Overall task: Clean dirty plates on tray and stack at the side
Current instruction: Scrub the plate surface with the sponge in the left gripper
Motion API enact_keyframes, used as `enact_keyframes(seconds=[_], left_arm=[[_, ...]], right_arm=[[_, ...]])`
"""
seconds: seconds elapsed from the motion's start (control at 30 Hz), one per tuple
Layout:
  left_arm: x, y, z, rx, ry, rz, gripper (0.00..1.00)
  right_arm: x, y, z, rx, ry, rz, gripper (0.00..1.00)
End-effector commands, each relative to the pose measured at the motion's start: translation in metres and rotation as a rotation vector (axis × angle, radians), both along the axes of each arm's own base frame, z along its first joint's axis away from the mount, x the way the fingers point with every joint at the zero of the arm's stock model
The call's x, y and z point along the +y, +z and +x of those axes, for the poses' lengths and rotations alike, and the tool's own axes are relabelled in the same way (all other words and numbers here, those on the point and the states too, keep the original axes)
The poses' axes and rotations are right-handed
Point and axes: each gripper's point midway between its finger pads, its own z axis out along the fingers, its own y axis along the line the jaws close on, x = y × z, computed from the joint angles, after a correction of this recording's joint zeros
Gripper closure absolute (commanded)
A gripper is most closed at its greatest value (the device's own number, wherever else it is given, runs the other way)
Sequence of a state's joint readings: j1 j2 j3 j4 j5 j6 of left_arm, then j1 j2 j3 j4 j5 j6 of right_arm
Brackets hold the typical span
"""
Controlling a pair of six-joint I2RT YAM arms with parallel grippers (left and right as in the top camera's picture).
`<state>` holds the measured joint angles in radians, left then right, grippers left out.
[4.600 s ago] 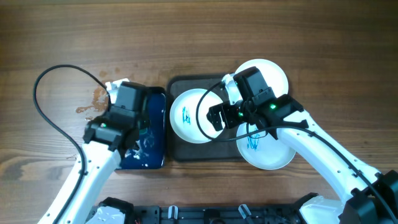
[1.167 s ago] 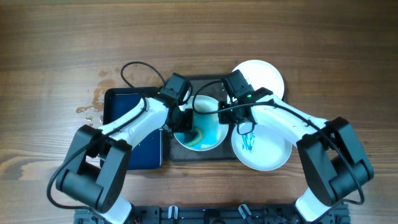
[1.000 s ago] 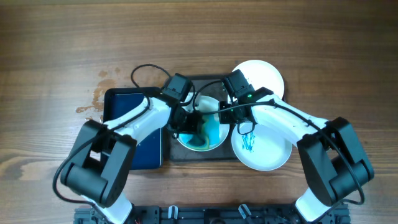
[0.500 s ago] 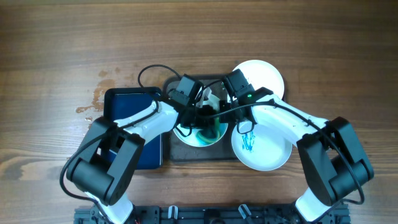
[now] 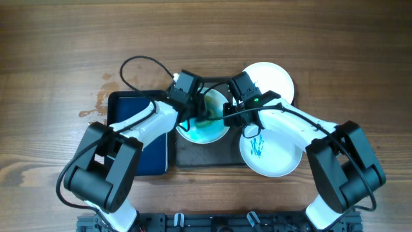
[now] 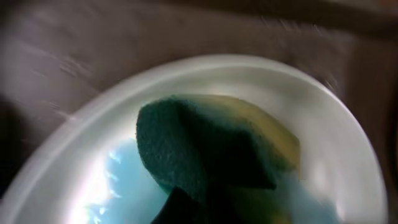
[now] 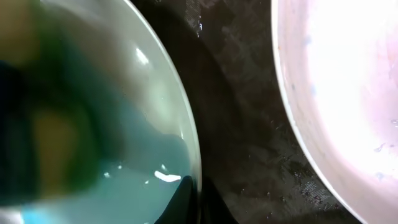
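Note:
A white plate (image 5: 205, 129), its face smeared with blue, lies on the dark tray (image 5: 206, 154). My left gripper (image 5: 192, 118) is shut on a green and yellow sponge (image 6: 205, 146) that presses on this plate's (image 6: 336, 124) wet face. My right gripper (image 5: 229, 117) is shut on the same plate's right rim (image 7: 194, 180), one finger inside and one outside. A plate with blue scribble (image 5: 270, 154) overlaps the tray's right edge. Behind it lies a plain white plate (image 5: 273, 80).
A dark blue tray (image 5: 138, 138) lies left of the big tray, under my left arm. A brown stain (image 5: 100, 106) marks the wood beside it. A black cable (image 5: 138, 64) loops over the table behind the left arm. Wet tray floor (image 7: 242, 124) separates the held plate from another plate (image 7: 336, 81).
My left gripper has brought the sponge from the blue tray onto the plate, spreading the blue smear. The plate has shifted slightly toward the back. The right gripper has closed on the plate's rim.

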<state>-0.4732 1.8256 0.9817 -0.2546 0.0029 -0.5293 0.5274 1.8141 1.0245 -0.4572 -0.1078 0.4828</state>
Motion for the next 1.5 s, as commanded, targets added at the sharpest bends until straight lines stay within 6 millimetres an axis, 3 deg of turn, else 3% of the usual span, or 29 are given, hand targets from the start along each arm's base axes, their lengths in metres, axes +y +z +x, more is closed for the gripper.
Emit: enact_keyframes(seconds=[0.0, 0.13, 0.33, 0.53, 0.63, 0.77, 1.03, 1.23, 1.3, 1.47], left_arm=[[0.098, -0.016, 0.006, -0.031, 0.221, 0.386, 0.96], [0.104, -0.028, -0.030, 0.127, 0.203, 0.412, 0.96], [0.070, -0.042, -0.088, 0.410, 0.004, 0.232, 0.96], [0.047, -0.029, -0.123, 0.539, -0.161, 0.097, 0.96], [0.043, -0.019, -0.128, 0.537, -0.224, 0.070, 0.96], [0.011, 0.006, -0.132, 0.487, -0.382, -0.110, 0.96], [-0.030, 0.016, -0.110, 0.363, -0.408, -0.235, 0.96], [-0.081, 0.028, -0.097, 0.213, -0.462, -0.284, 0.96], [-0.080, 0.025, -0.092, 0.189, -0.427, -0.243, 0.96], [-0.057, 0.015, -0.084, 0.206, -0.313, -0.154, 0.96]], right_arm=[[-0.006, -0.009, -0.011, 0.045, 0.013, -0.033, 0.96], [-0.006, -0.009, -0.011, 0.045, 0.013, -0.033, 0.96], [-0.006, -0.009, -0.011, 0.045, 0.013, -0.033, 0.96], [-0.007, -0.010, -0.012, 0.052, 0.013, -0.037, 0.96], [-0.007, -0.010, -0.012, 0.052, 0.014, -0.037, 0.95], [-0.007, -0.010, -0.012, 0.053, 0.013, -0.036, 0.96], [-0.006, -0.010, -0.013, 0.055, 0.018, -0.031, 0.96], [-0.006, -0.010, -0.014, 0.058, 0.018, -0.033, 0.96], [-0.007, -0.010, -0.015, 0.062, 0.019, -0.036, 0.96], [-0.008, -0.011, -0.016, 0.063, 0.032, -0.041, 0.96]])
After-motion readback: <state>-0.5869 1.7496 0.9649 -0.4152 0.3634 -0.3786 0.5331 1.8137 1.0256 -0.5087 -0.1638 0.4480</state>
